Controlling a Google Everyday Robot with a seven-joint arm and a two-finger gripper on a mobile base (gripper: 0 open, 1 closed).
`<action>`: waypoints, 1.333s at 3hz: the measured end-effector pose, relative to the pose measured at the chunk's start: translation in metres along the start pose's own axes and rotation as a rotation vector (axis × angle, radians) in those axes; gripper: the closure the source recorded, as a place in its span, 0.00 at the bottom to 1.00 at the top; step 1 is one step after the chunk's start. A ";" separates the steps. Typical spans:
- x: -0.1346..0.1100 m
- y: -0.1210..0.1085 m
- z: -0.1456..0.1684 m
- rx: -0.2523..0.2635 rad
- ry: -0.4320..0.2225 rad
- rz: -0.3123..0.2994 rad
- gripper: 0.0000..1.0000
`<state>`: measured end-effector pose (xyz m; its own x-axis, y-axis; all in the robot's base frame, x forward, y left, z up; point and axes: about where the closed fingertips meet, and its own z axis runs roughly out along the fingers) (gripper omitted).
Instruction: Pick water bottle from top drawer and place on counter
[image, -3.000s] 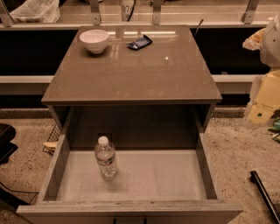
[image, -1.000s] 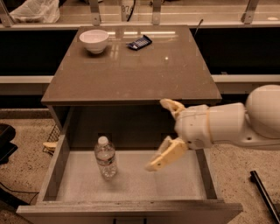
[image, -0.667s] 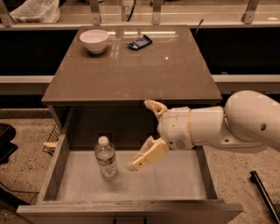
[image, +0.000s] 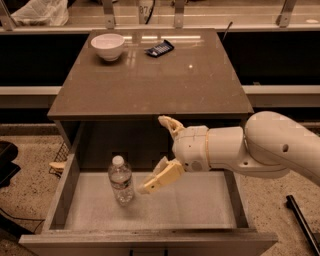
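Gripper (image: 152, 155), fingers (image: 161, 177) spread and empty, sits at the upright water bottle's (image: 121, 181) 3 o'clock inside the top drawer (image: 200, 202), apparently lined up for a side grasp.

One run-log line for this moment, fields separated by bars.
pincer: open, over top drawer, beside water bottle | water bottle: upright, not grasped | counter: no bottle

The glossy counter (image: 150, 85) surface carries a white bowl (image: 107, 46) at 11 o'clock and a small dark flat device (image: 159, 48) at 12. The top drawer (image: 195, 200) floor bears the upright water bottle (image: 121, 180) at 9 o'clock. The gripper (image: 154, 156) hangs just beside it at 3, fingers (image: 162, 177) spread.
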<state>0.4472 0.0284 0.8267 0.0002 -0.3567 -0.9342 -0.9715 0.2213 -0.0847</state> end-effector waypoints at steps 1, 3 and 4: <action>0.015 -0.009 0.027 -0.001 -0.097 -0.012 0.00; 0.061 -0.017 0.074 -0.102 -0.162 -0.104 0.00; 0.076 -0.004 0.078 -0.153 -0.150 -0.091 0.00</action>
<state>0.4698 0.0716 0.7291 0.1135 -0.2270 -0.9673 -0.9905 0.0501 -0.1280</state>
